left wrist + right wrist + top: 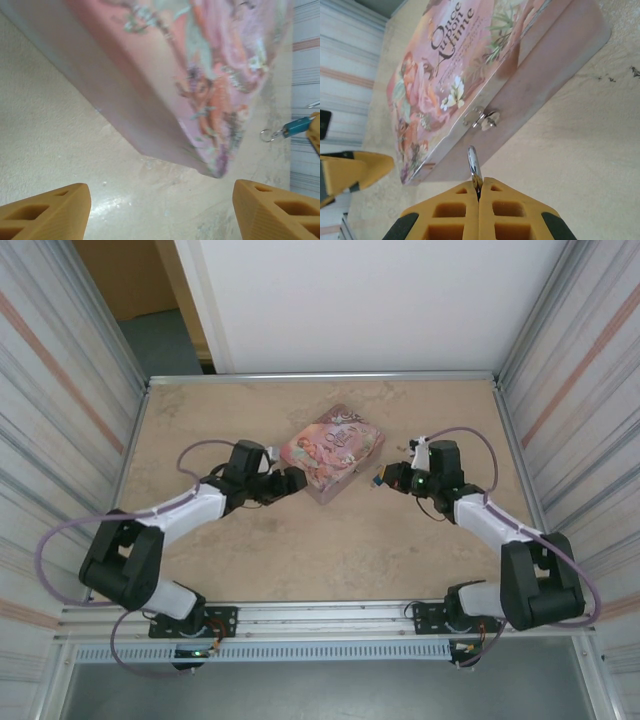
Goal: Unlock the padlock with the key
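Top external: the pink tin [335, 450] lies mid-table [300, 560]. The left gripper [284, 483] sits just beside the tin's near-left corner. The right gripper [390, 478] is near the tin's right side, with the blue padlock [379, 478] at its tip. The lock's long axis runs steeply down-left here, free end toward the front of the table.

Left wrist: the left jaws stand wide apart with nothing between them, and bare table lies below. At the right edge we see the padlock off the tin and apart from it. It lies close to level in the frame, with a thin silver ring [267, 134] at the end nearer the tin.

Right wrist: the right jaws are pressed together, clamped on the padlock. Just the shackle pokes out past the tips, seen edge-on. It points up the frame at the tin's side wall, just below the metal hasp [482, 119] and not touching it.

We judge the step as carrying the lock in the right gripper. We cannot tell where the key is, nor which way the keyhole faces. The next move calls for the free left gripper to bring the key in, lined up with the lock's long axis at the end away from the shackle.
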